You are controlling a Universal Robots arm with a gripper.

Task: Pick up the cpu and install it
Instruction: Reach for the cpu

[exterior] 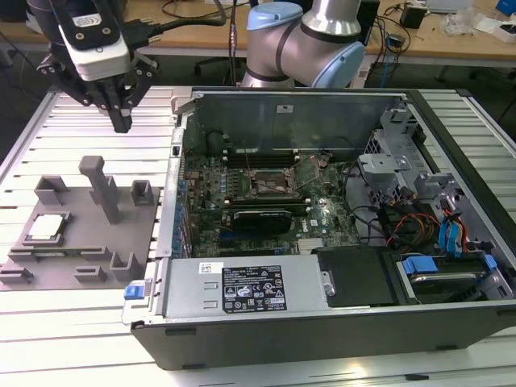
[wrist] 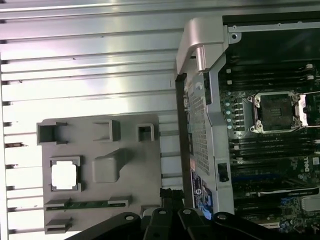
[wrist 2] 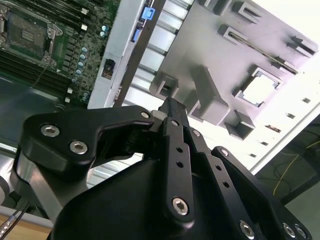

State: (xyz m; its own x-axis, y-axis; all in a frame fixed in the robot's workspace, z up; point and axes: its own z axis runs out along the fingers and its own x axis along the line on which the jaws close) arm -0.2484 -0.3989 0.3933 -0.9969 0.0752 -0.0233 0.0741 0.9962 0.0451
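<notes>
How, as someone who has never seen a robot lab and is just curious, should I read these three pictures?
This is one silver and blue robot arm ending in a black two-fingered gripper. The exterior view comes from a camera standing off the arm. Both wrist views come from cameras riding on the arm, looking past the gripper at the work below. On the ribbed metal table lie a grey plastic holder tray and an open dark computer case. The small square silver cpu sits in a recess of the tray. Inside the case is a black square socket on the circuit board. The gripper is shut, holds nothing, and hangs above the table near the tray, apart from the cpu.
</notes>
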